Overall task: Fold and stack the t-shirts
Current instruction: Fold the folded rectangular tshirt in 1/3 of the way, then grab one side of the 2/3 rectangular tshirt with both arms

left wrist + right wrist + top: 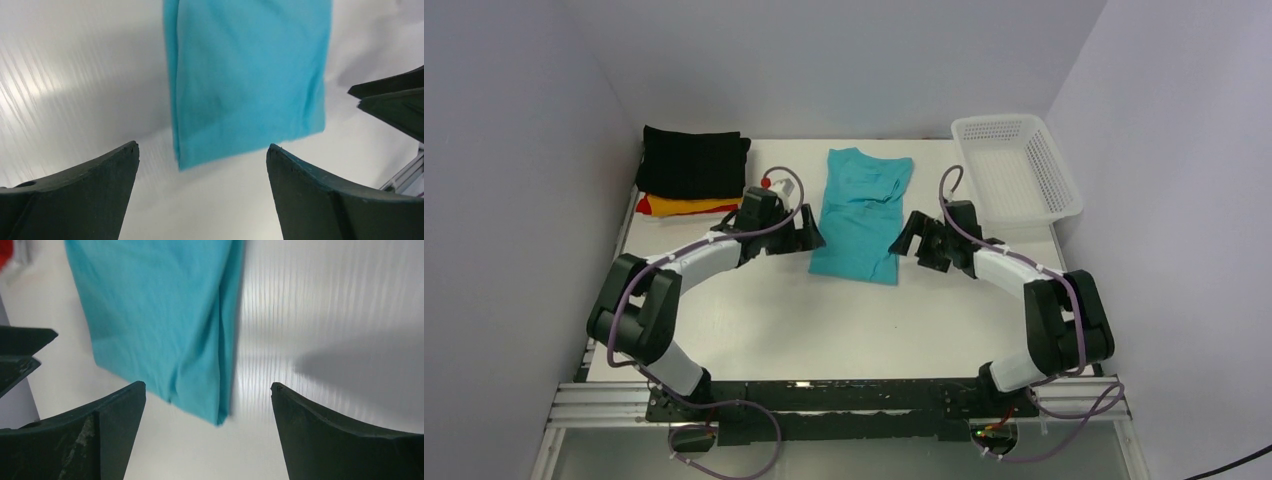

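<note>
White table (754, 330) with pale walls on three sides. A teal t-shirt (862, 215) lies flat in the middle of it, folded into a long strip.

The left gripper (809, 235) sits just beside the shirt's left edge, near its close end. Its two dark fingers (90, 195) are spread wide and hold nothing. The right gripper (906, 238) sits just beside the shirt's right edge. Its fingers are spread wide too, with nothing between them.

Left of the teal shirt, further back, is a small pile of folded shirts. The black t-shirt (692, 162) is on top, the yellow-orange t-shirt (686, 207) is under it, and a bit of the red t-shirt (643, 205) peeks out. Right of the teal shirt stands a white mesh basket (1064, 190).
</note>
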Tool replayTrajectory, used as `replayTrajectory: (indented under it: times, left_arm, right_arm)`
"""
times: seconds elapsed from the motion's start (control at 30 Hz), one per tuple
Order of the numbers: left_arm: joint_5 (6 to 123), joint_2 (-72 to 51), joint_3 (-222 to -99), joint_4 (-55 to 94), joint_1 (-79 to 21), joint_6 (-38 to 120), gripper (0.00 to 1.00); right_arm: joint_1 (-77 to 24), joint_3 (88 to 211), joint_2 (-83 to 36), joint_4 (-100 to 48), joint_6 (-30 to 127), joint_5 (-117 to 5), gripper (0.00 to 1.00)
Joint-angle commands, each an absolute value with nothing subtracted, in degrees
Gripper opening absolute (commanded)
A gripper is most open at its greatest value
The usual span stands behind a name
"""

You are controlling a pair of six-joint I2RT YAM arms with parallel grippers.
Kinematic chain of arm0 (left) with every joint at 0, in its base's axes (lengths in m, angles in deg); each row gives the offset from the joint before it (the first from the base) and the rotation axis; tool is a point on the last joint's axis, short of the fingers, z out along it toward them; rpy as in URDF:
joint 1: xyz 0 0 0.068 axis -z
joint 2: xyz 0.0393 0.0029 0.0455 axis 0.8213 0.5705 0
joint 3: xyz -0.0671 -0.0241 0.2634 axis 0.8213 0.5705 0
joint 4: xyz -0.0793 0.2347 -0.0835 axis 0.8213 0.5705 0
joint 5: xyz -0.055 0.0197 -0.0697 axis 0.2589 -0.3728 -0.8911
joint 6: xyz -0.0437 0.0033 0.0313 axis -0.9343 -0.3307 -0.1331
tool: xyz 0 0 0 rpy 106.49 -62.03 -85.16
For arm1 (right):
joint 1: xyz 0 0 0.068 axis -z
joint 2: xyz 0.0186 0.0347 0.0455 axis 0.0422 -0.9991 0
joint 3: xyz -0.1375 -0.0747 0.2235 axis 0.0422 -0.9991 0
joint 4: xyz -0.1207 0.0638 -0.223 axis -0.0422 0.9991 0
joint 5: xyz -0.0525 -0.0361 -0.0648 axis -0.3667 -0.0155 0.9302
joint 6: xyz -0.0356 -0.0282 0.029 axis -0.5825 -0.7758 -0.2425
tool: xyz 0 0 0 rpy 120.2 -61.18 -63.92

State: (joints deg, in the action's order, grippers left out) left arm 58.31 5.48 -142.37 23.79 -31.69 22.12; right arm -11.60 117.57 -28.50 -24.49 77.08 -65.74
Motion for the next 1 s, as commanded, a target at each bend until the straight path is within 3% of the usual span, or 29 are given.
replayTrajectory:
  times: [0.0,0.27,0.4,0.73,0.97]
  left_arm:
    - [56.52,2.82,-136.48,19.77,-30.47,19.2,0.98]
    - [58.13,8.46,-135.96,18.91,-29.77,17.15,0.79]
    - [57.53,10.75,-135.89,18.66,-29.73,16.77,0.64]
    - [57.01,9.91,-132.36,18.42,-28.86,15.38,0.62]
    - [59.34,7.25,-129.95,19.57,-28.85,15.16,0.63]
  right_arm:
    - [-13.82,111.47,-22.59,-23.79,79.11,-67.59,0.94]
    - [-17.55,108.48,-26.75,-28.95,82.26,-68.28,0.72]
    - [-18.83,108.39,-28.44,-29.72,83.03,-68.23,0.61]
    - [-18.82,108.11,-29.7,-28.96,83.39,-65.62,0.45]
    - [-18.85,107.27,-30.62,-30.47,83.76,-65.5,0.15]
